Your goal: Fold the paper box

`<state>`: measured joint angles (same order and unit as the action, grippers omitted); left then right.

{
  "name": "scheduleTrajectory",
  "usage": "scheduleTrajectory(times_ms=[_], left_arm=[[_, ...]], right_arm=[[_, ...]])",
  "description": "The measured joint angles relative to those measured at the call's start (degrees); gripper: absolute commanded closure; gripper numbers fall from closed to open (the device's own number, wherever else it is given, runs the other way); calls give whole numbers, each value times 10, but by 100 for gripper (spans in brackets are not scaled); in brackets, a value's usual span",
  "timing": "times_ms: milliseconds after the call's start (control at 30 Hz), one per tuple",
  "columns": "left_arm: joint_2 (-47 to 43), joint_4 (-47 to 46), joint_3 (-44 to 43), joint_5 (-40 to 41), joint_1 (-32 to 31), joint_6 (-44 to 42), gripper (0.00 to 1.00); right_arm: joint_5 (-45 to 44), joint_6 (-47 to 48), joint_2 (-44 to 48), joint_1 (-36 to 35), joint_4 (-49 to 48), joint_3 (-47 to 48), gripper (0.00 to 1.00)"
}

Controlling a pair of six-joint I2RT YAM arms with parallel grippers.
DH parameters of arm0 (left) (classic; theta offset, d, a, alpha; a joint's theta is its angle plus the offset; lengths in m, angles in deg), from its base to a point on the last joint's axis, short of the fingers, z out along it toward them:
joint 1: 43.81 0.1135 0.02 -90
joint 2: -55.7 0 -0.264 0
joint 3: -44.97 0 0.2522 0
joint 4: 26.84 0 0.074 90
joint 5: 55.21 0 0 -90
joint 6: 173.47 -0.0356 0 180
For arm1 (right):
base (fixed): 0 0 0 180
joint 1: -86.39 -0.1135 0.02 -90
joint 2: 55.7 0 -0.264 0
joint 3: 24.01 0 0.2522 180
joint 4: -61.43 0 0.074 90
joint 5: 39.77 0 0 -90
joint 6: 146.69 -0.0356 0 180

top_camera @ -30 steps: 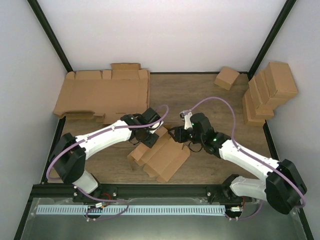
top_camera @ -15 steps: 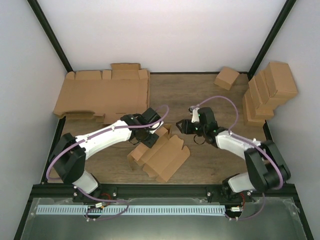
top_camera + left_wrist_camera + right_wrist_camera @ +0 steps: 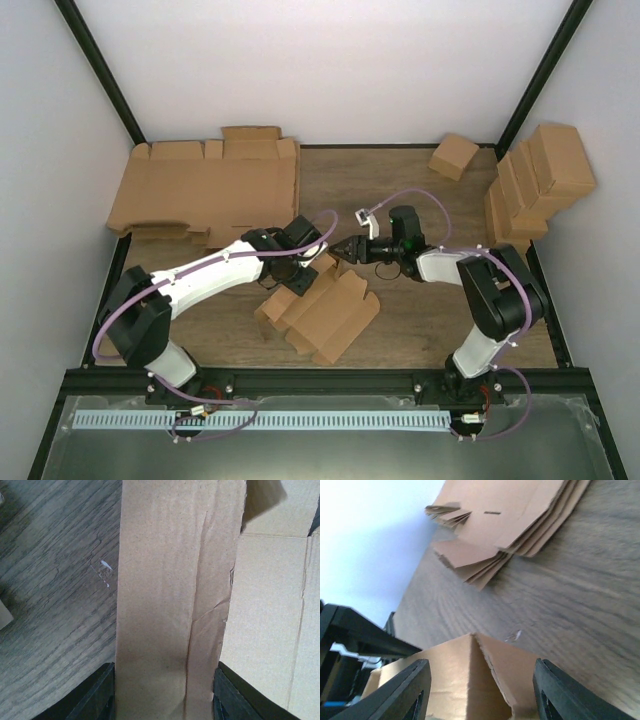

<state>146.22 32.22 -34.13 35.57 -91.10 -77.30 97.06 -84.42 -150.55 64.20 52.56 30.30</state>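
The paper box (image 3: 322, 310), a brown die-cut carton that is partly folded, lies at the middle of the table. My left gripper (image 3: 298, 272) is over its far left part. In the left wrist view an upright cardboard panel of the box (image 3: 170, 605) fills the gap, and both fingers (image 3: 97, 695) press on its edges. My right gripper (image 3: 346, 250) points left at the box's far corner. In the right wrist view that corner of the box (image 3: 470, 680) sits between the fingers (image 3: 405, 690) with a gap on each side, so this gripper (image 3: 480, 695) is open.
Large flat cardboard sheets (image 3: 210, 190) lie stacked at the back left and also show in the right wrist view (image 3: 520, 515). A small cube carton (image 3: 454, 155) stands at the back right. Finished cartons (image 3: 540, 185) are piled along the right wall.
My right arm has backed off briefly, come back to the box and turned, so its gripper now points left at the far corner with its jaws wider. The left gripper has kept its hold and place.
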Motion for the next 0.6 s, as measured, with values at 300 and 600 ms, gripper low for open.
scheduleTrajectory(times_ms=[300, 600], left_arm=[[0, 0, 0, -3, 0, 0, 50], [0, 0, 0, -8, -1, -1, 50]], right_arm=[[107, -6, -4, 0, -101, -61, 42], [96, 24, 24, -4, -121, -106, 39]])
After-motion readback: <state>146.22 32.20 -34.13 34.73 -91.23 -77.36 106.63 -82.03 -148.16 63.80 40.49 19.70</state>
